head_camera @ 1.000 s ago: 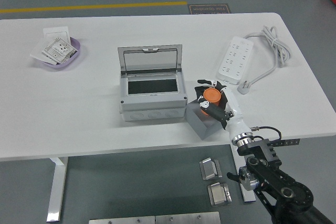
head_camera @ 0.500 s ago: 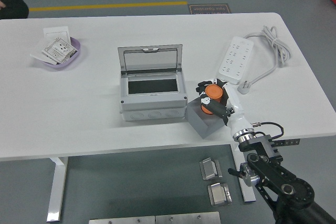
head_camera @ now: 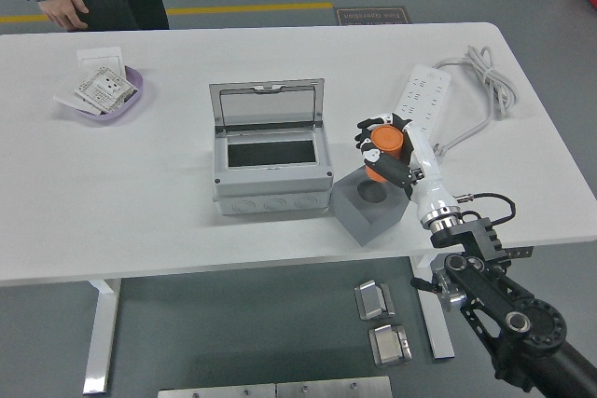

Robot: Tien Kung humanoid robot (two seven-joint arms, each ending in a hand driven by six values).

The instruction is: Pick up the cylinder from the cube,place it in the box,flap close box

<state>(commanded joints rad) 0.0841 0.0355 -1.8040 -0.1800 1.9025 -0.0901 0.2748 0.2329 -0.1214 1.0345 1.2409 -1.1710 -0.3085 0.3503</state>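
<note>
Over the grey cube (head_camera: 370, 210), near the table's (head_camera: 140, 202) front edge, the right hand (head_camera: 390, 151) grips the orange cylinder (head_camera: 382, 152), fingers wrapped round its sides. The cylinder is lifted clear of the round socket in the cube's top face and tilts a little. Just left of the cube stands the grey box (head_camera: 270, 160), its clear flap (head_camera: 268, 103) raised at the back. A white power strip (head_camera: 424, 102) lies behind the hand, a purple bowl (head_camera: 104, 94) of packets sits far left, and a person's hand (head_camera: 65, 9) hangs at the far edge
</note>
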